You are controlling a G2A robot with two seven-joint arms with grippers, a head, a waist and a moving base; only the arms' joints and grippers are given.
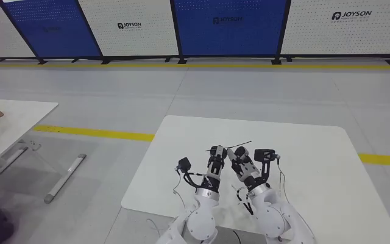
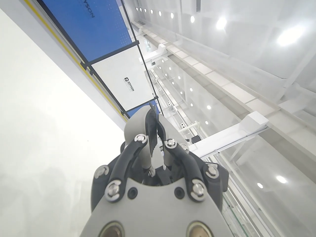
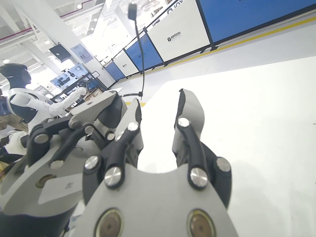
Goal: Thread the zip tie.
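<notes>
The zip tie [image 3: 142, 52] is pinched in the closed left gripper [image 2: 153, 122], above the table [image 1: 317, 171] at the top view's lower centre. The right gripper [image 3: 160, 102] is partly open just beside it.

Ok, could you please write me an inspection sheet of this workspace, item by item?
surface: white table, flat, with rounded corners.
job's things: black zip tie, held above the table, head end free in the air; whether it is threaded cannot be told.
clutter: nothing seen.
grippers: left gripper shut on the zip tie; right gripper open, close beside it, holding nothing.
cables: thin wires hang beside the forearms.
surroundings: blue and white partition panels, yellow floor line, second table, another robot far off.
</notes>
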